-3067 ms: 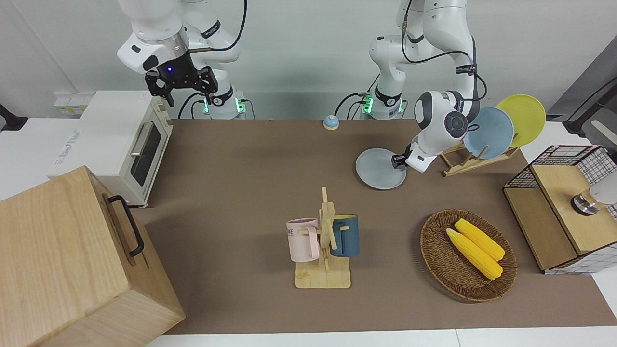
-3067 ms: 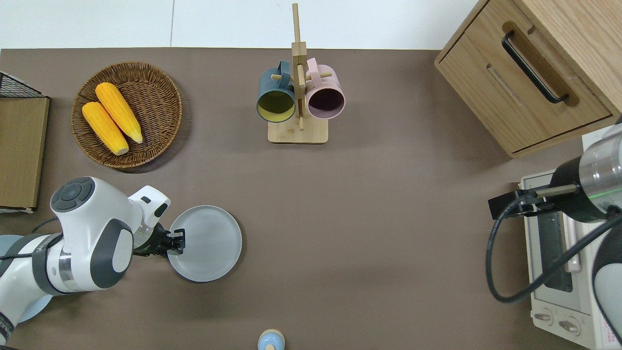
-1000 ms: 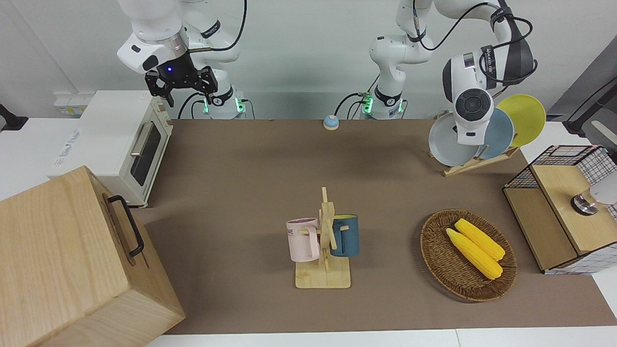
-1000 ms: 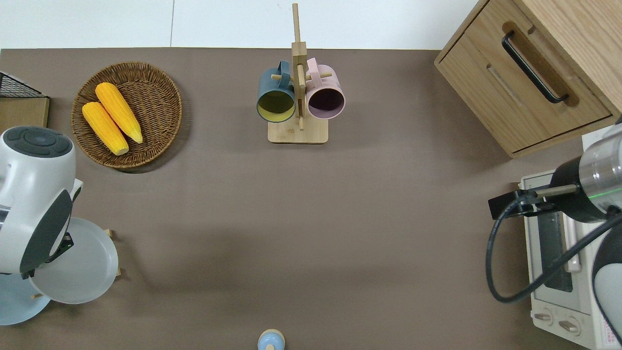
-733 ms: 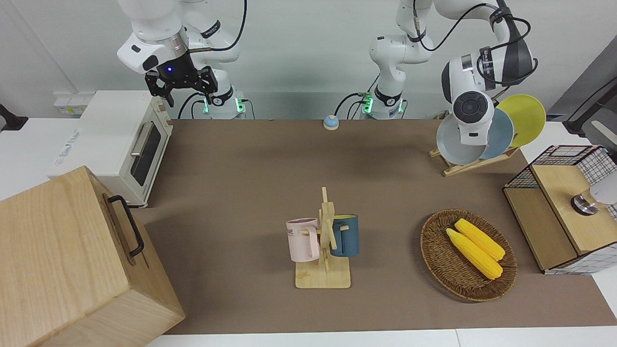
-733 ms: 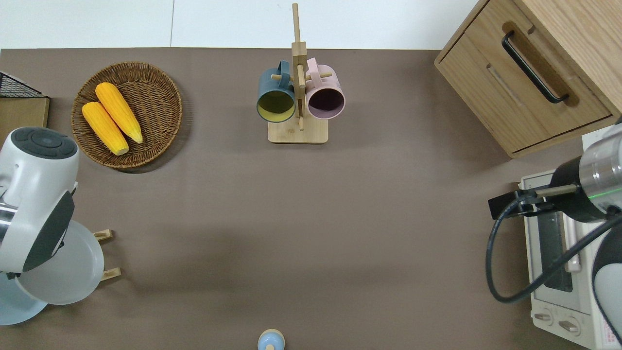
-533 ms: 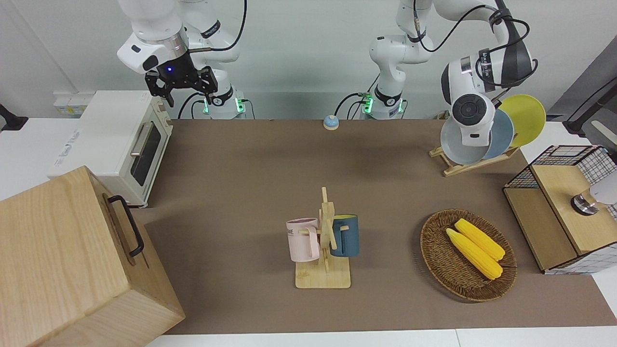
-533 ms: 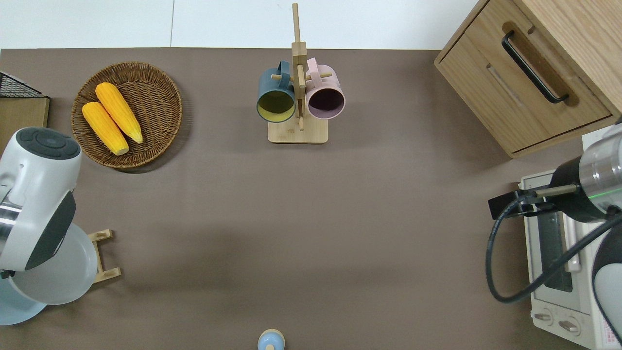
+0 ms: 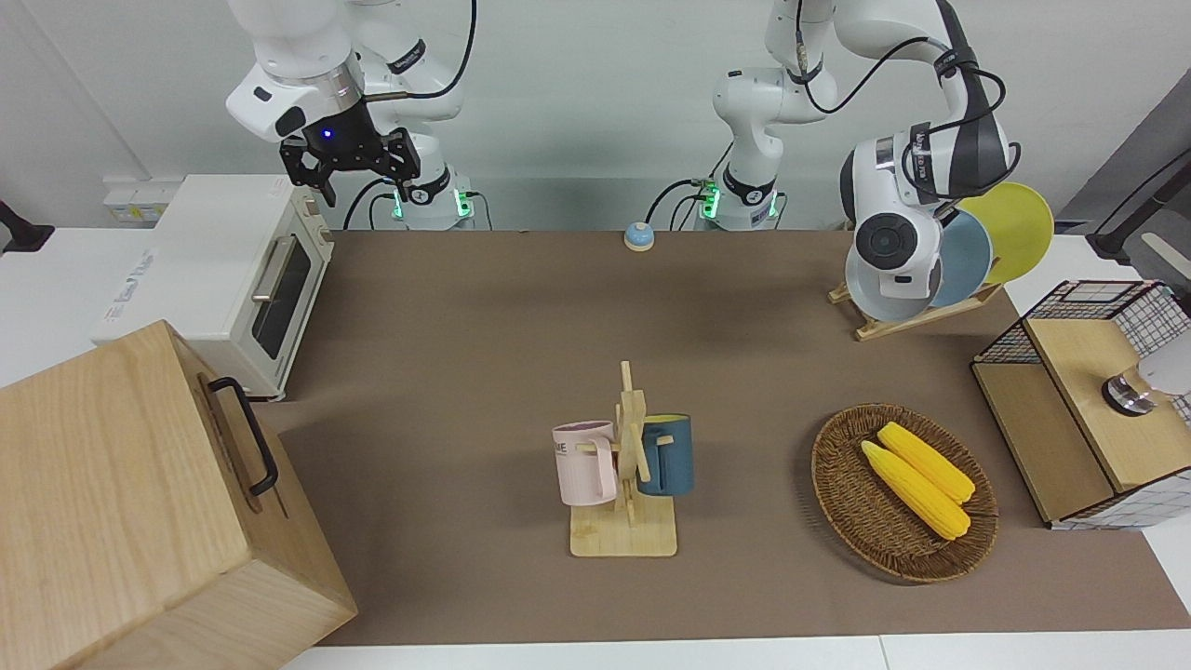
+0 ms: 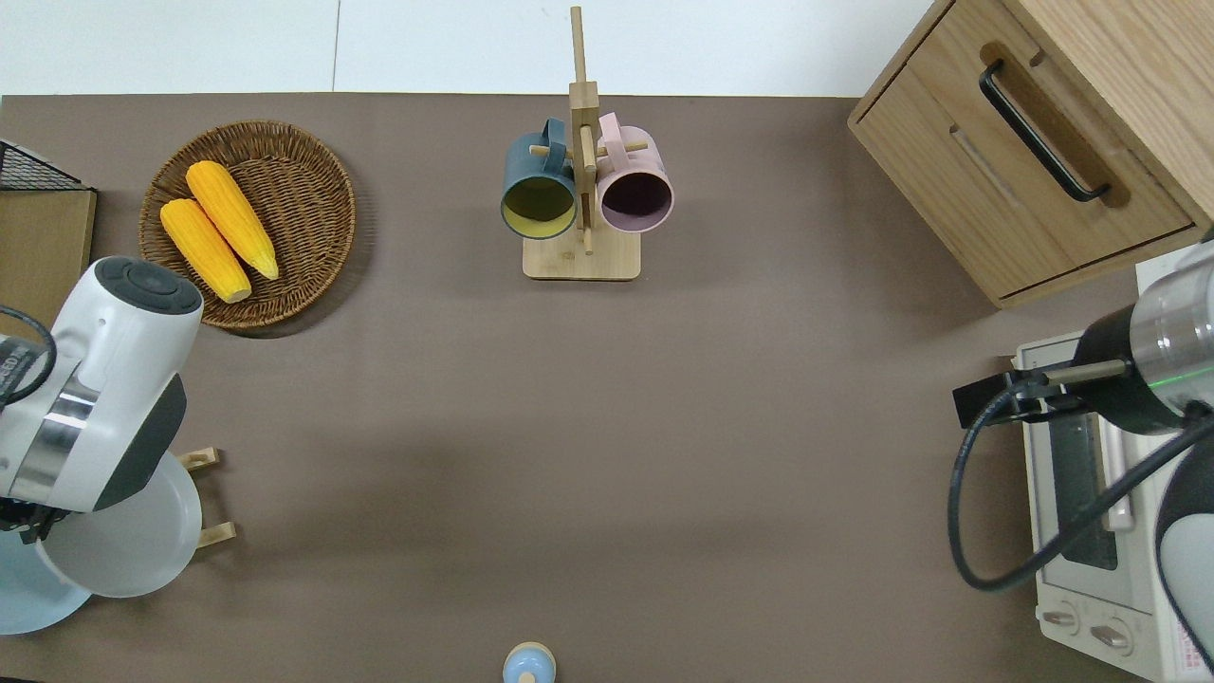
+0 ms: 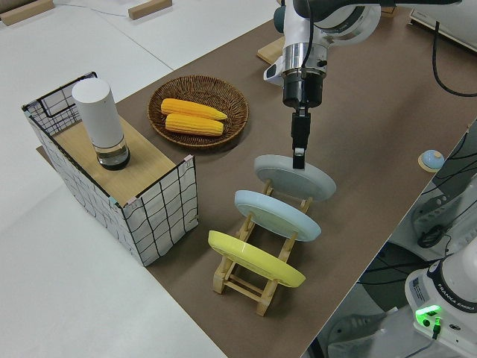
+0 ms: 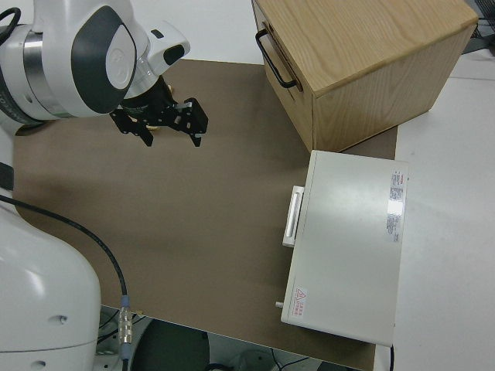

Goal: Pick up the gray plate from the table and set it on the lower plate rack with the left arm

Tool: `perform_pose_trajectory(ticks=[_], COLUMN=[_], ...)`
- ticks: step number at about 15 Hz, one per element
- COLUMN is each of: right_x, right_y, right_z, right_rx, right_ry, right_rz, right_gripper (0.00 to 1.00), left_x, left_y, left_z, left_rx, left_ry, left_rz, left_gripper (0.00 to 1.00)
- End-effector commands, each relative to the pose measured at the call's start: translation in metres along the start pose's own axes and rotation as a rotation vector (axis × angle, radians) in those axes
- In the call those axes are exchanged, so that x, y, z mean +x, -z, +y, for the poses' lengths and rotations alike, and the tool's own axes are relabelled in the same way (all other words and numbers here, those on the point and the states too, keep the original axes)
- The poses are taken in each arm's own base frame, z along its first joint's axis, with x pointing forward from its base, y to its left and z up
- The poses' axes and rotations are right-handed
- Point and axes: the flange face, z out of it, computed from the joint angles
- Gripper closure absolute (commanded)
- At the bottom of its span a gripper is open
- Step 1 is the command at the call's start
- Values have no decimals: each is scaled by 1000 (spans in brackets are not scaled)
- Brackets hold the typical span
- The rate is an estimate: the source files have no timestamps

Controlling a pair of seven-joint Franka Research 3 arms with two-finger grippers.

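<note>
The round, shallow, pale gray plate (image 11: 295, 176) sat tilted in the lowest slot of the small slanted light-wood plate rack (image 11: 253, 280), at the rack's end toward the middle of the brown-covered table (image 9: 484, 307). The round light blue plate (image 11: 277, 214) leaned in the next slot up the rack, and the round yellow plate (image 11: 256, 259) in the slot above that. The left arm's black two-finger gripper (image 11: 299, 159) pointed at a slant onto the gray plate's upper rim, its fingers closed around that edge. The step in hand looked like the end of the placing: the plate seemed seated between the pegs but not yet let go. The next move would likely call for parting the fingers and backing off the rim toward the middle of the table, so as not to drag the plate out of its slot or knock the blue plate beside it on the rack. The right arm's black gripper (image 12: 158, 123), fingers spread and empty, was parked.
</note>
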Motion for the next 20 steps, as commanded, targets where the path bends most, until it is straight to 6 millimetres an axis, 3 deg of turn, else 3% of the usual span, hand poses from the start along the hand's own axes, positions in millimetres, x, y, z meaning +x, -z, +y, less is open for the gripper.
perform_pose_trajectory(ticks=[1,2,4,6,8,12,16,20], right_x=[-4,-4,-4,-4,-4,-4,-4,-4], right_y=[4,4,4,4,4,4,4,4], right_z=[3,4,4,4,4,3,3,3], right_rx=[4,3,3,4,4,4,4,3], right_ry=[-3,-5,-5,-4,-4,-3,-3,-3], right_rz=[-5,-5,-5,-5,-5,-5,-5,-5], right_gripper=[11,13,13,11,11,11,13,11], left_x=[-2,-2,-2,-3,-8,-9,-12,-11], left_y=[-1,-1,1,5,14,64,139,176], left_z=[13,16,17,16,18,11,-11,-27], left_rx=[32,32,30,24,-25,-292,-633,-816], left_ry=[10,6,2,-10,-24,-23,-6,-111], left_rz=[7,9,14,19,12,34,123,234], left_gripper=[728,461,353,304,21,11,13,13])
